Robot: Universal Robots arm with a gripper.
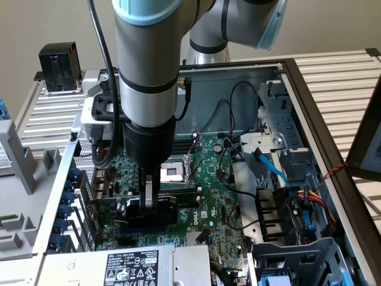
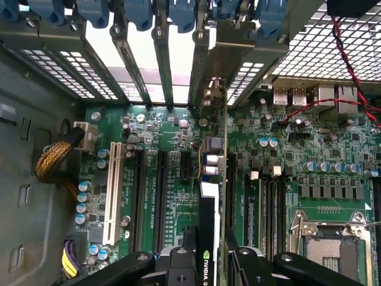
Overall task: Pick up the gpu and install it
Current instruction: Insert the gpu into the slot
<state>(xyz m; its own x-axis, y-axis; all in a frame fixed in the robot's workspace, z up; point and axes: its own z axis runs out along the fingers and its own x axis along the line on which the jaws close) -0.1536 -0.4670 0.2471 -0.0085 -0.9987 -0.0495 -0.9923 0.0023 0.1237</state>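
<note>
One black two-fingered gripper [image 1: 149, 201] on a grey robot arm [image 1: 146, 53]: pinching the gpu. One gpu [image 1: 162, 212], a small green circuit card with a black fan shroud and white lettering: gripped edge-on between the fingers [image 2: 181, 265]. It stands upright over the large green motherboard [image 1: 208, 196], above that board's long black expansion slots [image 2: 159, 196]. Its silver end bracket [image 2: 213, 77] sits at the motherboard's edge, below the blue clips [image 2: 178, 12]. Seating in a slot: cannot tell.
</note>
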